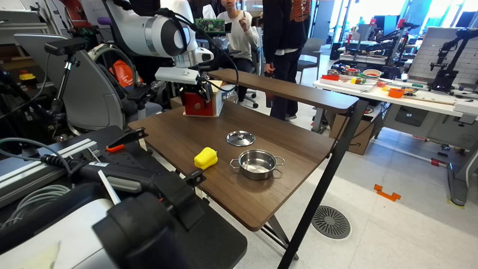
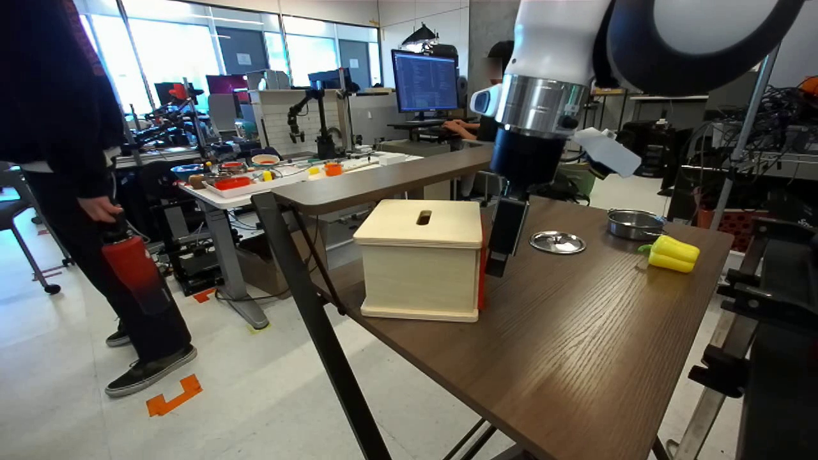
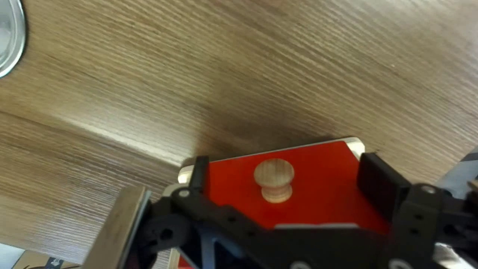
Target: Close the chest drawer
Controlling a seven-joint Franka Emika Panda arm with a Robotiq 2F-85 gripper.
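Closest in the wrist view, my gripper (image 3: 285,163) has its fingers (image 3: 202,173) well apart, one either side of the knob (image 3: 274,175), and clamps nothing. The knob sits on the red drawer (image 3: 321,183) of the chest (image 2: 418,278), which stands upright at one end of the bench (image 2: 575,332). I judge the closing push to be in hand and nearly finished: the drawer looks almost flush in an exterior view, though it shows only as a thin strip there. Next, I think, comes a short, square press to seat it, then backing straight off without catching the knob. I cannot tell whether my fingers touch the drawer or whether any gap is left; my gripper's body hides the upper part from the wrist view, where the lid (image 3: 9,35) is cut off at the left edge.
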